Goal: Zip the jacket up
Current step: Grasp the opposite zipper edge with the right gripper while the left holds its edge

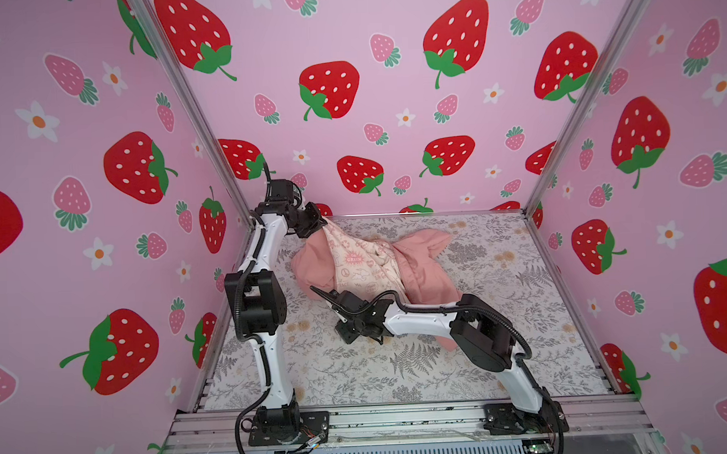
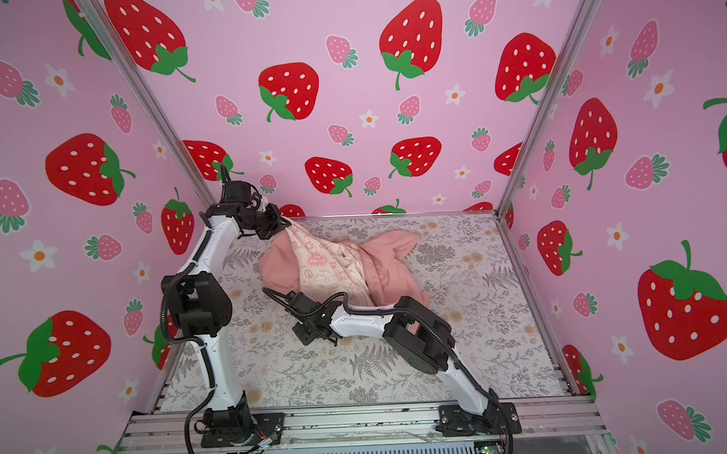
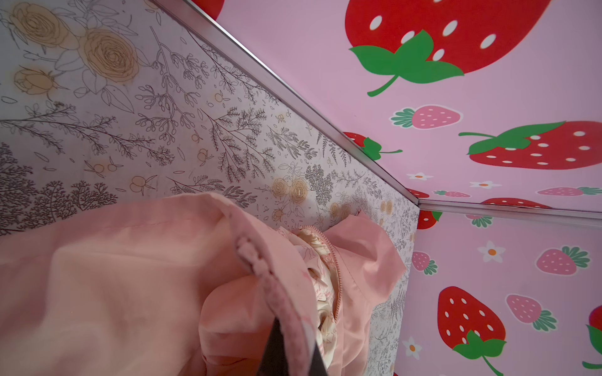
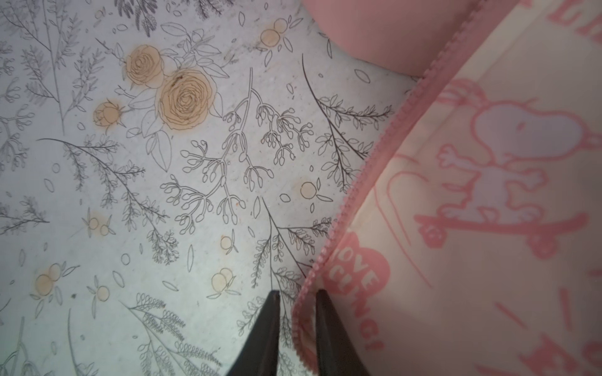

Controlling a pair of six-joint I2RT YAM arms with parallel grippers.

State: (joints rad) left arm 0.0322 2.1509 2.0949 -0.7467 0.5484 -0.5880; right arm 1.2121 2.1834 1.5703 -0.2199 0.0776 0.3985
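Though floral, tabletop (image 1: 503,356) under jacket (image 1: 421,267), amid strawberry-print walls (image 1: 391,110).

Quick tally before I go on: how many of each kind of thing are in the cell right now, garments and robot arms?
Jacket: 1
Robot arms, left and right: 2
Total: 3
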